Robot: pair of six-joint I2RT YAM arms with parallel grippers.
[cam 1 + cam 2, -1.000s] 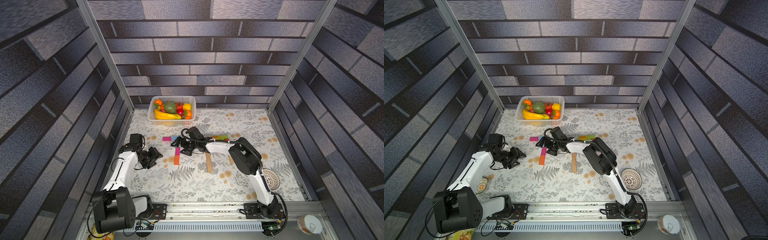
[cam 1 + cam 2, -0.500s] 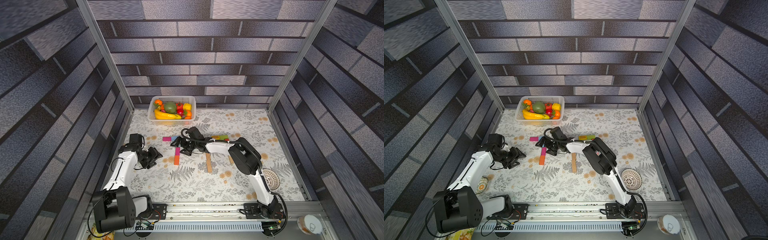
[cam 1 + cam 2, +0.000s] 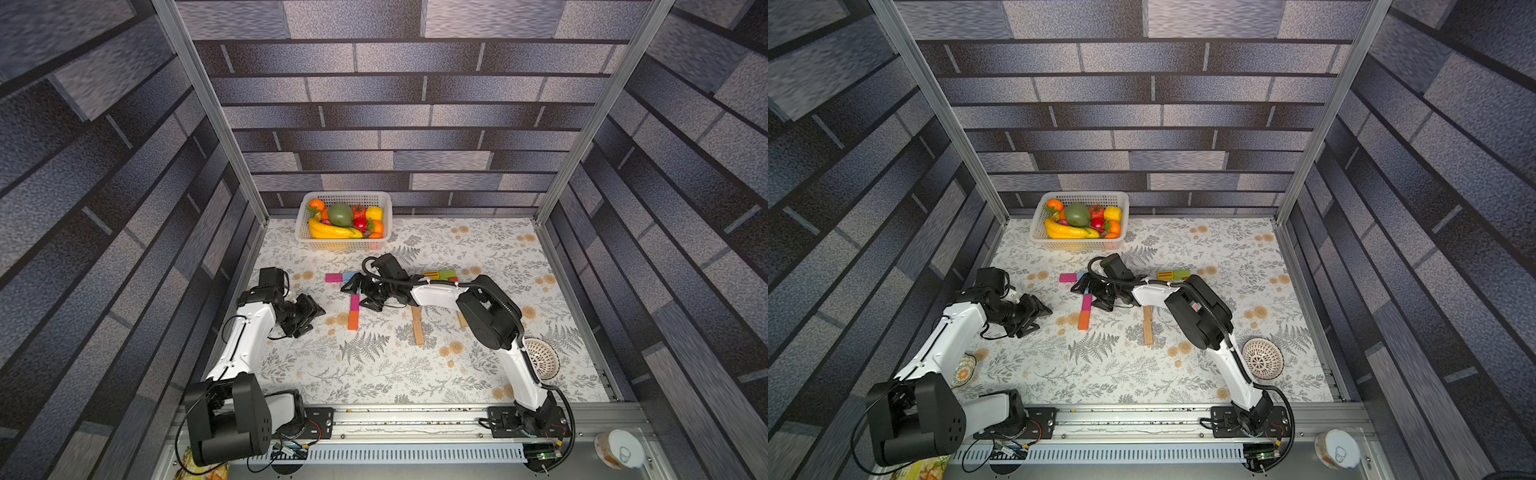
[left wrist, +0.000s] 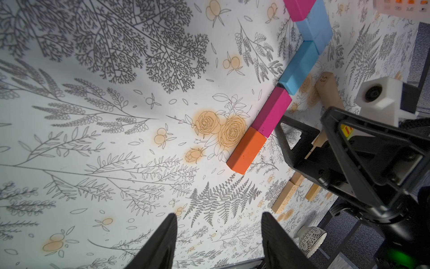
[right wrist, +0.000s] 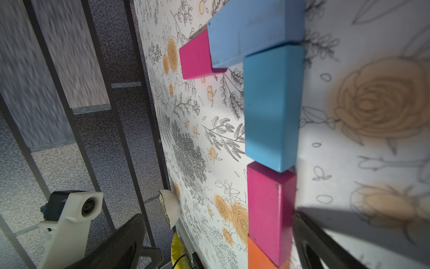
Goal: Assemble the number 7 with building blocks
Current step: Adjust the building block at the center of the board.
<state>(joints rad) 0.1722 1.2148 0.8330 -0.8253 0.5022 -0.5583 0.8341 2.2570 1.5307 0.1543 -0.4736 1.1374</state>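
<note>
the number 7 (image 5: 272, 107) lies flat on the floral table (image 3: 374, 374), in front of the fruit basket (image 3: 345, 246) and toward the left arm's side. its bar is the pink block (image 3: 333, 277) and the pale blue block (image 4: 316, 25). its stem is the blue block (image 4: 299, 67), magenta block (image 4: 272, 111) and orange block (image 4: 246, 151), end to end. the right gripper (image 3: 360, 296) sits low at the stem, jaws wide apart on either side of it; contact cannot be told. the left gripper (image 4: 218, 216) hangs near the orange end, jaws partly apart, nothing between them. tan blocks (image 3: 417, 325) lie beside the right arm.
</note>
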